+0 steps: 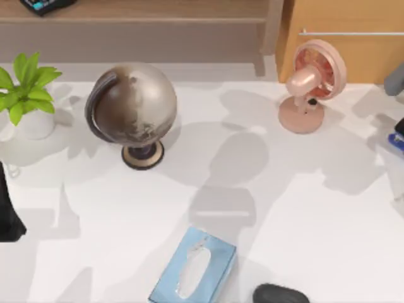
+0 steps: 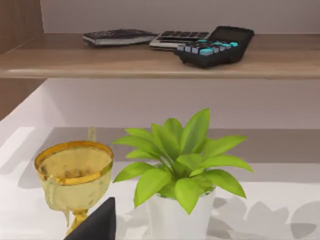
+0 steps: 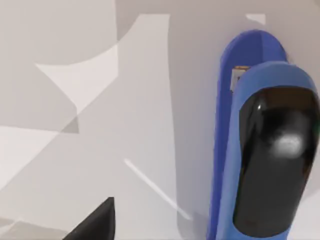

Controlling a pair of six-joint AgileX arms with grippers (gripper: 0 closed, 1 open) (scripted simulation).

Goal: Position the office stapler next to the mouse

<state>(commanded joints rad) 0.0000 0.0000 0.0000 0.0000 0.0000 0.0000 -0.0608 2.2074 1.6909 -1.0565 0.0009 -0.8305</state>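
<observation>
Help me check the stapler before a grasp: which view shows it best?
The right wrist view: the office stapler appears close up, blue body and dark top plain. The top view catches just a blue sliver at the table's right edge. The left wrist view faces a potted plant.

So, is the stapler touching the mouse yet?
Apart. In the top view the office stapler sits at the table's right edge, while the mouse lies at the bottom edge, bare tabletop between them.
</observation>
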